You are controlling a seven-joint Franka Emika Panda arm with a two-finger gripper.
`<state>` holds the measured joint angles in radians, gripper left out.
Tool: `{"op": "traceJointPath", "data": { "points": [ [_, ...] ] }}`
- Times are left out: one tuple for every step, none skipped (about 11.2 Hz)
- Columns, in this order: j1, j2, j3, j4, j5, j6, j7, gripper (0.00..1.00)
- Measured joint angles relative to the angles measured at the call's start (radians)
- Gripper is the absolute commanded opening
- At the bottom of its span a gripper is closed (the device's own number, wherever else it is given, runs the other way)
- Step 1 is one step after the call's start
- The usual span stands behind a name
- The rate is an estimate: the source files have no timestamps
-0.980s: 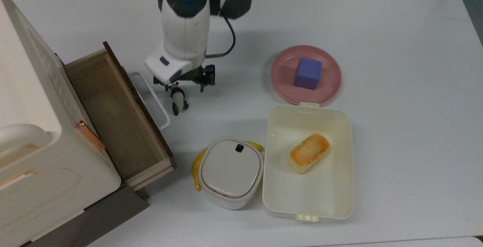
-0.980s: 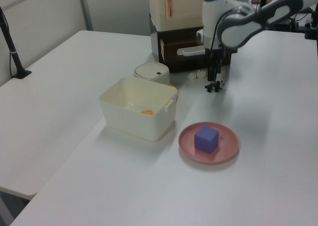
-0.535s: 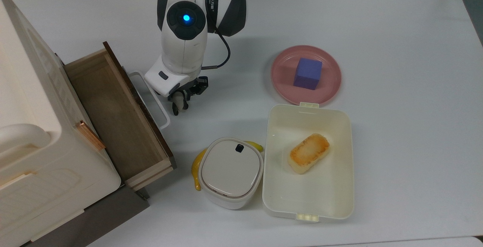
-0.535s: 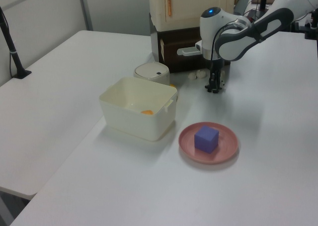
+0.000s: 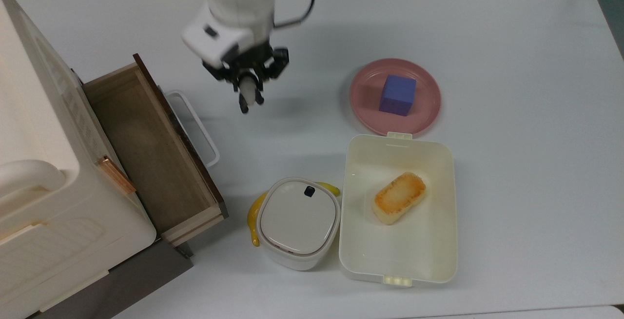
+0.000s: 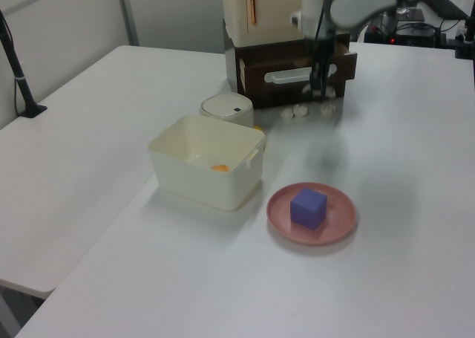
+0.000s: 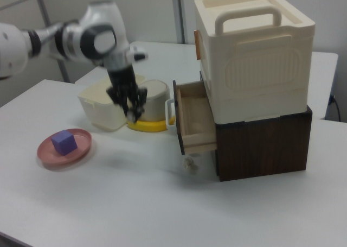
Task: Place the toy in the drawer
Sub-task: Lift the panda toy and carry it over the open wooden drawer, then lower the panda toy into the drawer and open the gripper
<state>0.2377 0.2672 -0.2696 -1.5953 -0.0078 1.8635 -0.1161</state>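
In the top view the open drawer [image 5: 146, 153] stands at the left, its white loop handle [image 5: 195, 126] facing the gripper [image 5: 247, 87]. The gripper holds the panda toy [image 5: 247, 93] pinched between its fingers, clear above the table, right of the handle. Risk: the small toy hangs low and may slip out, or clip the drawer's dark front during transfer.

— What do you have in front of you?
— The pulled-out light-wood drawer [image 7: 196, 118] in your dark brown wooden cabinet [image 7: 255, 57]. Your black two-finger gripper [image 7: 133, 115] hangs above the white table [image 7: 162, 203], near the open drawer's handle.
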Motion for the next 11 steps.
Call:
{"op": "traceJointPath", "data": {
  "points": [
    [-0.001,-0.017,-0.032,0.052,0.014,-0.022,-0.036,0.00],
    [-0.002,-0.021,-0.079,0.080,0.022,-0.023,-0.088,0.00],
    [-0.006,-0.018,-0.130,0.088,0.028,0.029,-0.136,0.01],
    [-0.013,-0.011,-0.178,0.087,0.031,0.114,-0.165,0.04],
    [-0.018,0.002,-0.221,0.085,0.033,0.182,-0.193,0.11],
    [-0.024,0.019,-0.248,0.082,0.033,0.226,-0.221,0.24],
    [-0.027,0.043,-0.267,0.076,0.033,0.259,-0.247,0.39],
    [-0.027,0.084,-0.281,0.063,0.033,0.308,-0.267,0.58],
    [-0.025,0.110,-0.281,0.056,0.033,0.326,-0.269,0.89],
    [-0.019,0.126,-0.281,0.052,0.033,0.333,-0.269,1.00],
    [-0.011,0.133,-0.281,0.049,0.034,0.335,-0.259,1.00]
  ]
}}
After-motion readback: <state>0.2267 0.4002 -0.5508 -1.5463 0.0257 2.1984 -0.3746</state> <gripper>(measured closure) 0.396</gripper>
